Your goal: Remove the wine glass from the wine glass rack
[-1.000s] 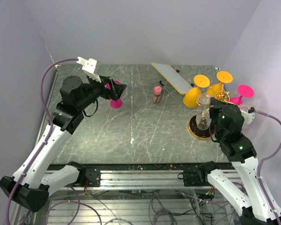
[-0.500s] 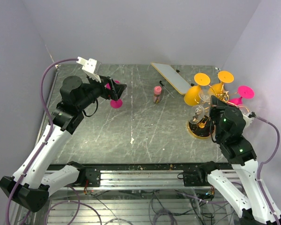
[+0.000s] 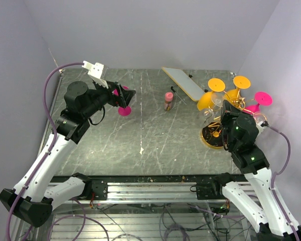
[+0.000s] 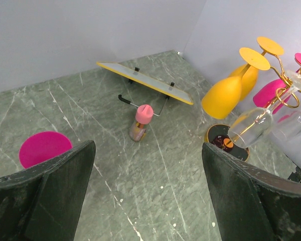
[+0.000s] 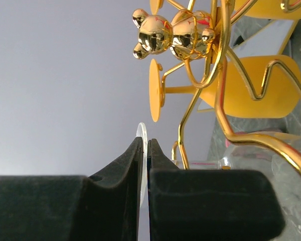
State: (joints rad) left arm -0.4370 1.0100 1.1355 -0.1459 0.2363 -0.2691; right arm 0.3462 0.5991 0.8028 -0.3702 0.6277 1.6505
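Note:
The gold wire wine glass rack [image 3: 216, 134] stands at the table's right, topped by a gold bear [image 5: 173, 35]. Orange glasses [image 3: 206, 102] and a pink one [image 3: 261, 99] hang on it upside down. My right gripper [image 3: 222, 112] is shut on the thin foot disc [image 5: 142, 131] of a clear wine glass [image 4: 253, 125], which hangs tilted beside the rack's post with its bowl toward the left. My right gripper [image 5: 145, 145] shows the disc edge-on between its pads. My left gripper [image 3: 126, 97] hovers open and empty at the far left, above a pink glass [image 3: 124, 111].
A small pink-capped bottle [image 3: 168, 101] stands at the table's middle back. A flat white board [image 3: 184, 83] lies propped behind it. The right wall runs close behind the rack. Another clear glass [image 4: 296, 123] hangs on the rack's near side.
My right gripper has turned almost in place with the clear glass, whose bowl has shifted left off the rack's base. The left arm has not moved.

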